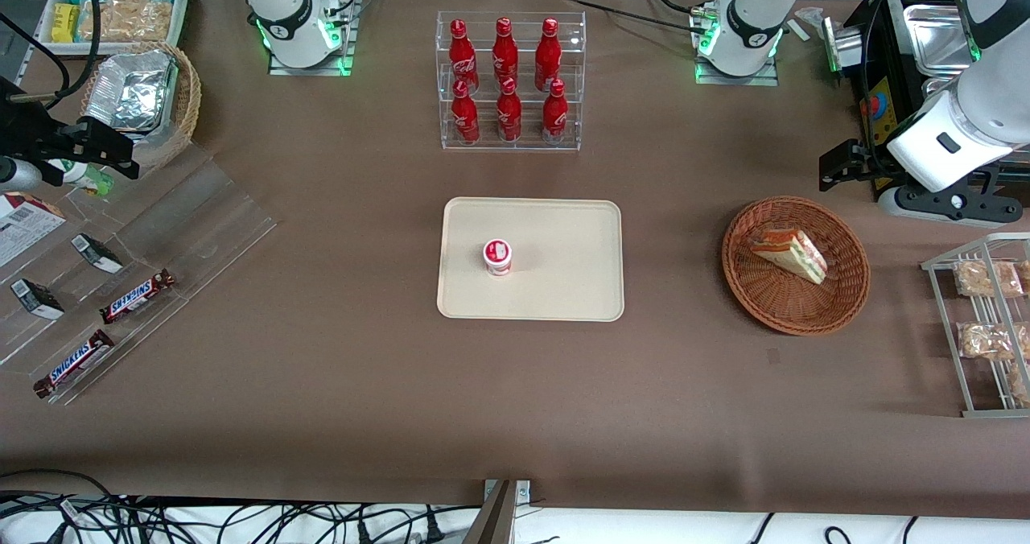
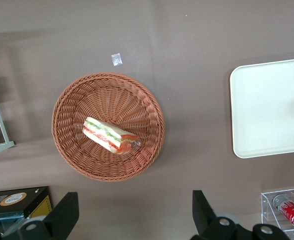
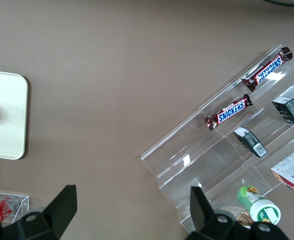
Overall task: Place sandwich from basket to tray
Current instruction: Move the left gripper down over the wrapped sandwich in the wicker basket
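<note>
Wrapped sandwich wedge (image 2: 110, 135) lying on its side inside the round wicker basket (image 2: 72, 107), well apart from the cream tray (image 1: 563, 286) with its small red-lidded cup (image 1: 497, 256). Left gripper (image 2: 132, 212) high above the table just beside the basket — jaws spread wide, holding nothing. Probably light, soft, easily crushed, slick in its clear wrap — best pinched gently across the two bread faces mid-wedge, not at the thin tip.

gripper (image 2: 132, 212) open above basket (image 2: 67, 150); bare table to tray (image 1: 563, 294) | cup (image 1: 497, 256) on tray

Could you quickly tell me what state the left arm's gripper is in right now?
Left gripper: open and empty, raised above the table beside the basket; the sandwich lies in the basket, untouched.
</note>
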You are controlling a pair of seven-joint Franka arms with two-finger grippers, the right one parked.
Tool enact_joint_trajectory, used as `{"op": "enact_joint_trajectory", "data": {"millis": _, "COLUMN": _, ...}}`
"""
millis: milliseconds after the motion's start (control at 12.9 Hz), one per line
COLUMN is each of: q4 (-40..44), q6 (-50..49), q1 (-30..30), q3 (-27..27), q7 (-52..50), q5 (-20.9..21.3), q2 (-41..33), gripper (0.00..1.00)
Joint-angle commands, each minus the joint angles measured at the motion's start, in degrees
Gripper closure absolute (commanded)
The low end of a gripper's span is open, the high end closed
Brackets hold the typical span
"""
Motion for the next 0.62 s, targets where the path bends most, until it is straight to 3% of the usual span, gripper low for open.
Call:
{"op": "enact_joint_trajectory", "data": {"millis": 0, "q4": 1.2, "q6": -1.2, "q1": 0.4, "q3": 0.2, "q7": 1.6, "q5": -0.5, "q2": -0.1, "gripper": 0.00}}
{"op": "enact_joint_trajectory", "data": {"millis": 543, "q4": -2.5, "q6": -0.1, "q1": 4.6, "q3": 0.9, "q7": -1.5, "q5": -0.5, "q2": 0.7, "gripper": 0.00}}
